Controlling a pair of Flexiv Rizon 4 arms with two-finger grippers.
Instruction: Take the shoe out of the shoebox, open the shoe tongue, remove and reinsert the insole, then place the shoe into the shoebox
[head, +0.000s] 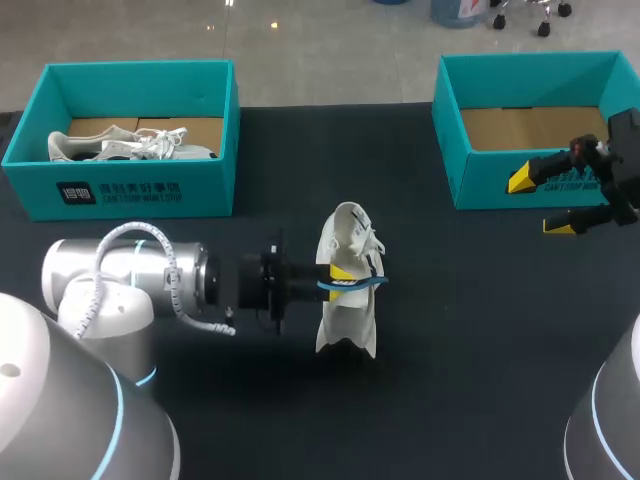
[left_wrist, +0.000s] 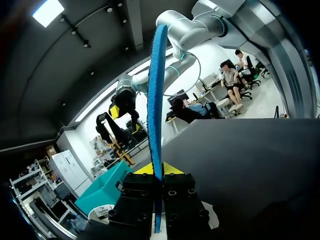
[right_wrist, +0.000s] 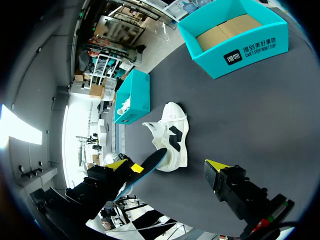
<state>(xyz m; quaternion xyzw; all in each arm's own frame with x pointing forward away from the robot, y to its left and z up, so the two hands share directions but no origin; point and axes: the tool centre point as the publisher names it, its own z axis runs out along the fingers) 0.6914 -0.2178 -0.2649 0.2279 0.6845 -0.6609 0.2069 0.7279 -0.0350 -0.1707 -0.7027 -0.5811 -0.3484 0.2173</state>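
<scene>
Blue insole (head: 352, 285) is pinched flat between the clamped fingers of the left gripper (head: 343, 272) at frame centre, against the white shoe (head: 345, 325). This is probably the insole step, so the next move would be feeding it into the shoe's mouth. At the right edge, the right gripper (head: 540, 203) hangs spread wide and empty beside the teal shoebox (head: 470, 150).

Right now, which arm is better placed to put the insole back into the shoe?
Left. Its claw is shut on the blue insole, right at the white shoe mid-table. The right claw is open and empty, off by the right shoebox.
</scene>
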